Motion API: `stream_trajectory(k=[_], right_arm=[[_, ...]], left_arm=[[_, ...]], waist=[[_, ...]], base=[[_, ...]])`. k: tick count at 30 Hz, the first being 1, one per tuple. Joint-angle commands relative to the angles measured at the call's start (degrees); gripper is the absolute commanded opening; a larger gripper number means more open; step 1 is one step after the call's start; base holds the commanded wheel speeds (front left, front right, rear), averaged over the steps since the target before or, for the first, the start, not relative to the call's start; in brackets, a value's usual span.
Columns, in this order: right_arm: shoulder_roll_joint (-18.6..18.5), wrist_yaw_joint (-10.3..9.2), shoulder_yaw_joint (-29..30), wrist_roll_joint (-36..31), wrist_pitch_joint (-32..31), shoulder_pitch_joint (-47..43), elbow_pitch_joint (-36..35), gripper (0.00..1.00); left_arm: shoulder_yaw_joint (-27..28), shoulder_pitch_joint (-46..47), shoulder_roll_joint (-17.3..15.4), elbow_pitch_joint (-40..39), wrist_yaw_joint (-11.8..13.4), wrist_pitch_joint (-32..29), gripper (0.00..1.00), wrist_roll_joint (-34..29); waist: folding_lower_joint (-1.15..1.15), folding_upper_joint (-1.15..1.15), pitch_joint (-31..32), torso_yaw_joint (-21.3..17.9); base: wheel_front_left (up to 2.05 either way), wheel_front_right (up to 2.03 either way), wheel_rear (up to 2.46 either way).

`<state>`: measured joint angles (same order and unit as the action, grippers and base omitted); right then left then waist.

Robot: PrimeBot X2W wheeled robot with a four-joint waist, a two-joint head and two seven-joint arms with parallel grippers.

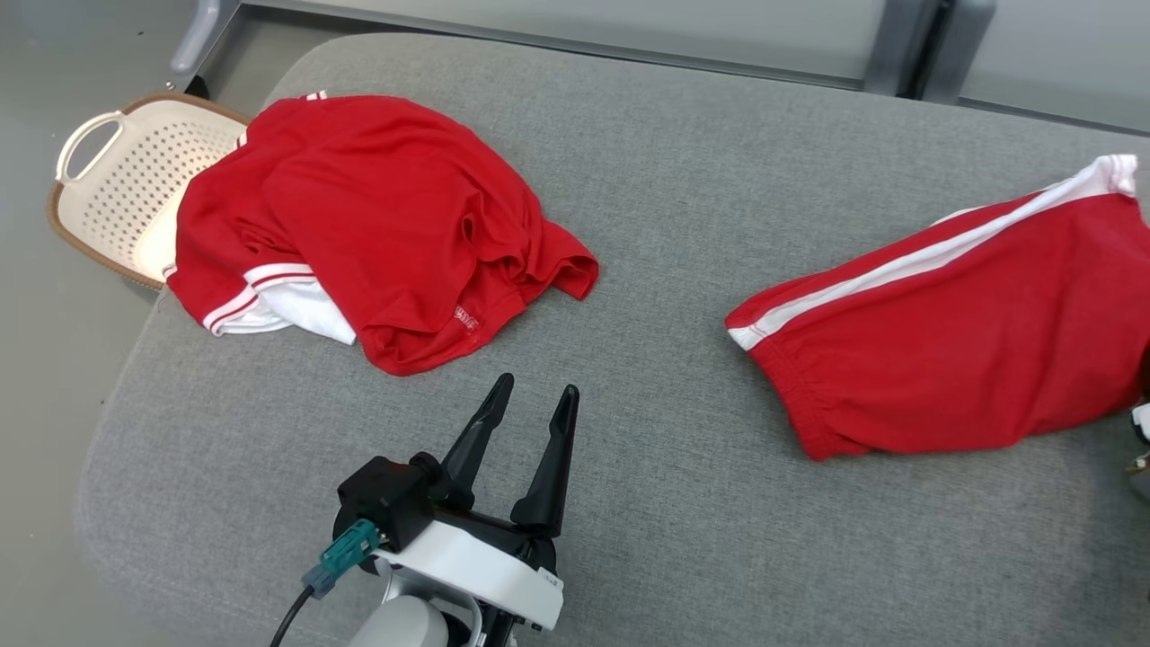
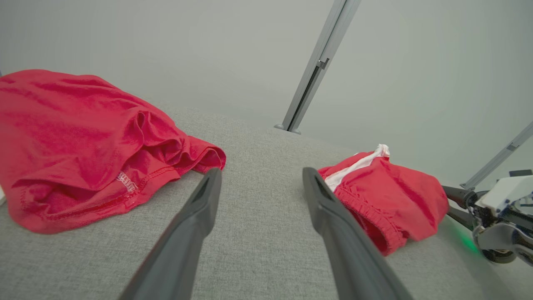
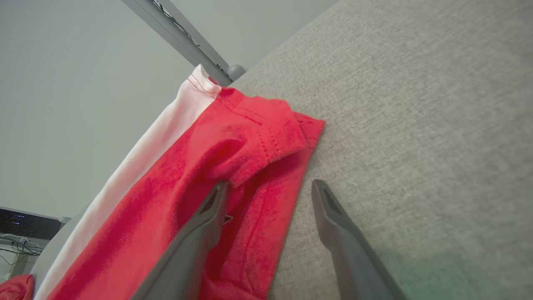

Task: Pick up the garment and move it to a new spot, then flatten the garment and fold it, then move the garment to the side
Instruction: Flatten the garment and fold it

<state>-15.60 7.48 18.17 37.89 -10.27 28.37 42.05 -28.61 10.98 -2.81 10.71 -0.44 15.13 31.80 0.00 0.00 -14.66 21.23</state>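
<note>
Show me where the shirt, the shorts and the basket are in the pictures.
Shirt (image 1: 395, 207), head view, on its crumpled red middle.
Shorts (image 1: 970, 359), head view, on the red cloth below the white stripe.
Basket (image 1: 126, 189), head view, on its bare holed wall.

Red shorts (image 1: 970, 359), white side stripe (image 1: 943, 253) — grey surface (image 1: 674, 225)

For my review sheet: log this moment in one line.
shirt: crumpled, left; shorts: laid out, right; left fingers: open, empty; right fingers: open, at shorts' edge
</note>
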Motion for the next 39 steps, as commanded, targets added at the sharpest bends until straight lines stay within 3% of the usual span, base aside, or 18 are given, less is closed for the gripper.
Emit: stream_trajectory(k=[1,10,18,30,39], right_arm=[[0.2,0.02,0.7,-0.8,-0.9,0.9,1.3,1.00],[0.7,0.02,5.1,-3.0,-4.1,4.9,5.7,1.00],[1.7,0.03,6.7,-1.0,-6.3,7.0,5.1,1.00],[2.0,0.15,3.2,2.0,-7.9,6.5,0.3,1.00],[0.0,0.09,2.7,-0.7,-6.1,7.7,3.1,1.00]], left_arm=[[-0.2,0.3,-0.2,-0.3,0.3,0.0,1.00,0.2],[-1.1,1.5,-0.2,-0.8,0.7,0.0,1.00,0.9],[-1.7,2.5,-0.2,-1.1,1.1,0.0,1.00,0.9],[-2.5,3.2,-0.2,-0.4,1.4,0.0,1.00,0.2],[-3.3,3.4,-0.2,-0.1,1.4,0.0,1.00,0.5]], waist=[[0.00,0.00,-0.8,1.0],[0.00,0.00,-2.5,2.4],[0.00,0.00,-3.8,2.6],[0.00,0.00,-4.5,2.3],[0.00,0.00,-4.2,2.6]], base=[[0.00,0.00,0.00],[0.00,0.00,0.00],[0.00,0.00,0.00],[0.00,0.00,0.00],[0.00,0.00,0.00]])
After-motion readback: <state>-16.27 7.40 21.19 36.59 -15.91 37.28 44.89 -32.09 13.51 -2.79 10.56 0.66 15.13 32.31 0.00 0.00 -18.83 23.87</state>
